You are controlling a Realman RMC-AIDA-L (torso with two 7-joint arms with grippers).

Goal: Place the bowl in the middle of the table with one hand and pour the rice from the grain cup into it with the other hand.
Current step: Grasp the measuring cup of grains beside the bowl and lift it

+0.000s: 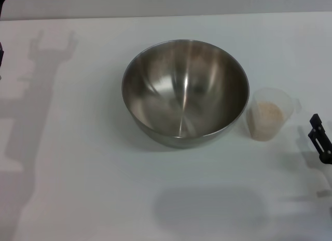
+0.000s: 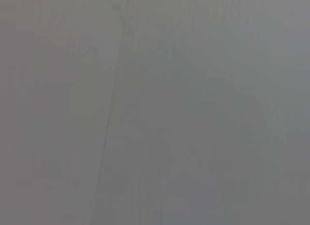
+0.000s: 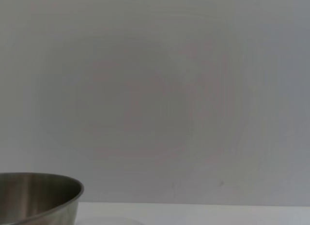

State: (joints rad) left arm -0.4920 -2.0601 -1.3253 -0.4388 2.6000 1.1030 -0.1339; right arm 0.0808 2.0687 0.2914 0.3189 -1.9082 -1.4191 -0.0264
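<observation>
The steel bowl [image 1: 185,90] stands empty near the middle of the white table [image 1: 78,189]; its rim also shows in the right wrist view as the bowl [image 3: 38,193]. Just to its right stands the translucent grain cup [image 1: 271,114], upright, with pale rice [image 1: 267,116] inside. At the right edge of the head view, a black part of my right gripper [image 1: 320,140] sits a little right of the cup and apart from it. Of my left gripper, black parts show at the head view's upper left edge, and a shadow falls on the table's left side. The left wrist view holds nothing but a plain grey surface.
The table's far edge [image 1: 166,17] runs along the top of the head view, with a pale wall behind it. A soft round shadow [image 1: 210,207] lies on the table in front of the bowl.
</observation>
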